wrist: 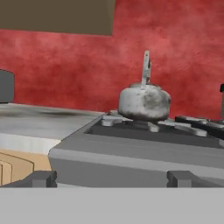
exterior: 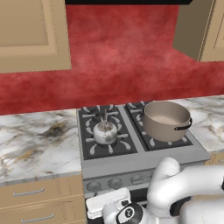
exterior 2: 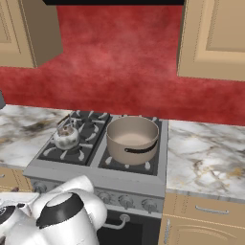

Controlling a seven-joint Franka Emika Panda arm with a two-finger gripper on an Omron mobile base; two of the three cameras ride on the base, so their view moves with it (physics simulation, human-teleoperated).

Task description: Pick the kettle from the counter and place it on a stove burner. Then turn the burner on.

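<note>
Sitting upright on the front-left black-grated stove burner [exterior: 106, 134], the small squat silvery kettle [exterior: 105, 132] lies above and beyond the two-finger gripper [wrist: 111, 178], whose jaws are spread, low before the stove.

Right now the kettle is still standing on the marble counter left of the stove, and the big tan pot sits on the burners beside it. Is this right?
Not quite. The kettle is not on the counter; it stands on a stove burner, on the left side of the stove, as the left base view shows. The tan pot does sit on the burners beside it.
</note>
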